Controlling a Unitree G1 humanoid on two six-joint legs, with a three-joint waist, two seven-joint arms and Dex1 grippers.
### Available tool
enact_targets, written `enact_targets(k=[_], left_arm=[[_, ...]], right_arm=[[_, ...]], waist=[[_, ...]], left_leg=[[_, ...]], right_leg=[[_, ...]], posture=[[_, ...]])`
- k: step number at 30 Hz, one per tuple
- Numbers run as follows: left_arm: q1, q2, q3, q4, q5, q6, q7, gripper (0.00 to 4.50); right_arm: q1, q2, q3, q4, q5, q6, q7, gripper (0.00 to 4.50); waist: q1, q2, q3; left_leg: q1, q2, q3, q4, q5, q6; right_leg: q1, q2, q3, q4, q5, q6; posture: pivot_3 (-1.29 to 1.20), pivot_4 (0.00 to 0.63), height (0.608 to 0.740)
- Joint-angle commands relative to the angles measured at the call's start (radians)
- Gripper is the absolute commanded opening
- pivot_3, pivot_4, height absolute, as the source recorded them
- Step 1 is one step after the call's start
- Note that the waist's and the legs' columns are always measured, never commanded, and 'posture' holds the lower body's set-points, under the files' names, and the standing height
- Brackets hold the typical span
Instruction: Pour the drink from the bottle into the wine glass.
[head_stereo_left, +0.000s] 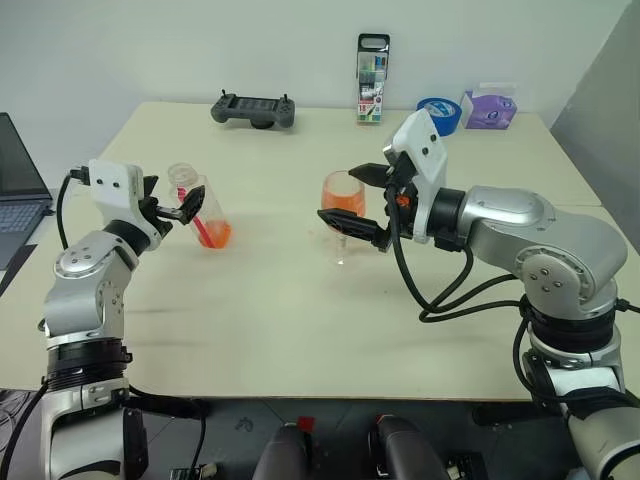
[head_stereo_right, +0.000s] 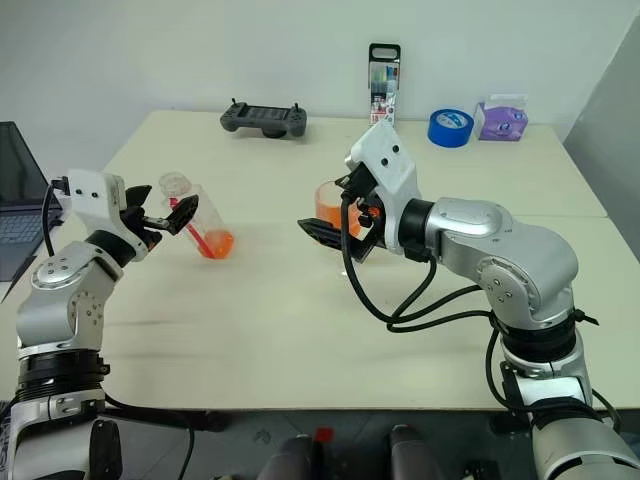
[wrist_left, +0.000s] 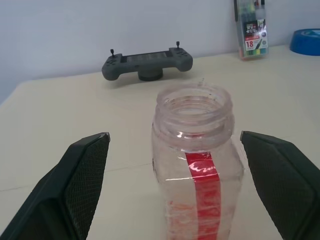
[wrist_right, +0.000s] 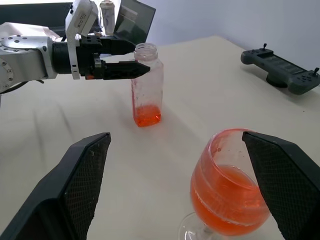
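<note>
Pour looked done: wine glass (wrist_right: 227, 192) stood on the table (head_stereo_left: 300, 330) about half full of orange drink (wrist_right: 225, 200), only a thin orange residue was left at the bottom of the bottle (wrist_right: 146, 85). Bottle stood upright on the table, uncapped, well apart from the glass, toward the robot's left

Left gripper (wrist_left: 175, 185) was wide open, fingers either side of the bottle's upper body with daylight on both sides, so not gripping. Right gripper (wrist_right: 175, 185) was equally wide, fingers flanking the glass bowl without touching as far as I could tell

Step in hand, my read: release and back off

- Pull each hand straight back along its own finger line, no sideways sweep. The near-empty bottle is light and would tip on a graze
- Glass is the riskier one: thin stem, top-heavy with liquid. Keep the right fingers spread until they're past the bowl, and don't lift under the rim
- Move one arm at a time if clearance is doubtful

Controller (head_stereo_left: 253, 108), pen case (head_stereo_left: 372, 80) and tape roll (head_stereo_left: 440, 113) sat at the far edge, out of the retreat path
</note>
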Motion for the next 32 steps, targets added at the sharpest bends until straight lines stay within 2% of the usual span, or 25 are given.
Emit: enact_targets(k=[1,3,4,5,7,14,17,21,25,32], left_arm=[[0.011,0.058,0.048,-0.08,-0.055,0.052,-0.055,4.47],[0.014,0.077,0.047,-0.094,-0.069,0.072,-0.078,4.47],[0.011,0.083,0.048,-0.096,-0.072,0.076,-0.083,4.47],[0.008,0.087,0.048,-0.098,-0.075,0.081,-0.087,4.47],[-0.002,0.097,0.053,-0.103,-0.084,0.092,-0.095,4.47],[-0.015,0.217,0.098,-0.12,-0.193,0.181,-0.244,4.47],[-0.018,0.278,0.134,-0.17,-0.322,0.257,-0.391,4.47],[-0.025,0.335,0.127,-0.223,-0.439,0.367,-0.49,4.47],[-0.029,0.325,0.056,-0.304,-0.489,0.424,-0.521,4.47],[-0.036,0.299,-0.027,-0.292,-0.445,0.389,-0.533,4.47]], right_arm=[[-0.009,-0.014,-0.003,-0.001,-0.017,-0.037,0.023,4.5],[-0.002,-0.018,-0.002,-0.001,-0.02,-0.044,0.031,4.5],[0.002,-0.02,0.0,-0.001,-0.022,-0.047,0.035,4.5],[0.004,-0.022,0.002,-0.001,-0.024,-0.05,0.038,4.5],[0.005,-0.024,0.004,0.003,-0.029,-0.056,0.045,4.5],[0.003,-0.04,-0.013,-0.006,-0.026,-0.044,0.064,4.5],[0.013,-0.092,-0.134,-0.066,0.111,0.009,0.133,4.5],[0.031,-0.181,-0.234,-0.094,0.243,0.082,0.18,4.5],[0.084,-0.256,-0.222,-0.085,0.228,0.069,0.19,4.5],[0.151,-0.275,-0.19,-0.055,0.19,0.016,0.176,4.5]], waist=[[0.0,0.0,0.0],[0.0,0.0,0.0],[0.0,0.0,0.0],[-0.003,0.0,-0.027],[0.0,-0.001,-0.055],[-0.003,-0.006,-0.073],[0.002,-0.006,-0.073],[0.001,-0.006,-0.076],[0.0,-0.005,-0.089],[0.0,-0.004,-0.093]], left_leg=[[0.0,0.0,0.0,0.0,0.0,0.0],[0.0,0.0,0.0,-0.001,0.0,0.0],[0.0,0.0,0.0,-0.001,0.0,0.0],[0.0,0.0,0.0,-0.001,0.0,0.0],[-0.003,0.001,0.001,-0.002,0.001,-0.007],[0.002,0.0,0.004,-0.002,-0.001,-0.004],[0.0,0.0,0.004,-0.002,-0.001,-0.004],[0.0,0.0,0.003,-0.001,-0.001,-0.004],[0.002,0.001,0.006,-0.002,-0.001,-0.003],[0.004,0.002,0.009,-0.002,-0.002,-0.003]], right_leg=[[0.0,0.0,0.0,0.0,0.0,0.0],[0.0,0.0,0.0,-0.001,0.0,0.0],[0.0,0.0,0.0,-0.001,0.0,0.0],[0.0,0.0,0.0,-0.002,0.0,0.0],[-0.002,0.0,0.0,-0.005,0.0,0.0],[0.002,0.002,0.002,-0.005,0.0,-0.001],[0.001,0.001,0.001,-0.006,0.0,-0.001],[0.002,0.0,0.001,-0.006,0.0,-0.001],[0.003,0.002,0.002,-0.006,0.0,-0.001],[0.004,0.009,0.003,-0.005,0.0,-0.001]], posture=[[0.0,0.15,0.74],[0.0,0.15,0.74],[0.0,0.0,0.74],[0.0,0.0,0.74],[0.0,0.0,0.74],[0.0,0.0,0.74],[0.0,0.0,0.74],[0.0,0.0,0.74],[0.0,0.0,0.74],[0.0,0.0,0.74]])
